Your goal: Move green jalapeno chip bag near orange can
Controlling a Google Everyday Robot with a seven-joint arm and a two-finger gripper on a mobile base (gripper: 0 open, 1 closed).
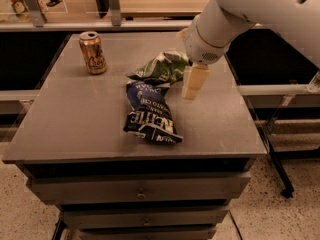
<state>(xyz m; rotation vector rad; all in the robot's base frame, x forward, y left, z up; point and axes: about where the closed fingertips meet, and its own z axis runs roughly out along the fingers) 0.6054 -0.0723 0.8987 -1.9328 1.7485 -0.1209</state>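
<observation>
The green jalapeno chip bag (161,68) lies crumpled on the grey table (75,119), right of centre towards the back. The orange can (93,52) stands upright at the back left of the table, well apart from the bag. My gripper (193,82) hangs from the white arm just to the right of the green bag's right end, above the tabletop. It holds nothing that I can see.
A longer dark blue chip bag (150,114) with white lettering lies just in front of the green bag, touching it. The table has drawers below. A shelf rail with small items runs behind the table. A metal stand (277,159) is at the right on the floor.
</observation>
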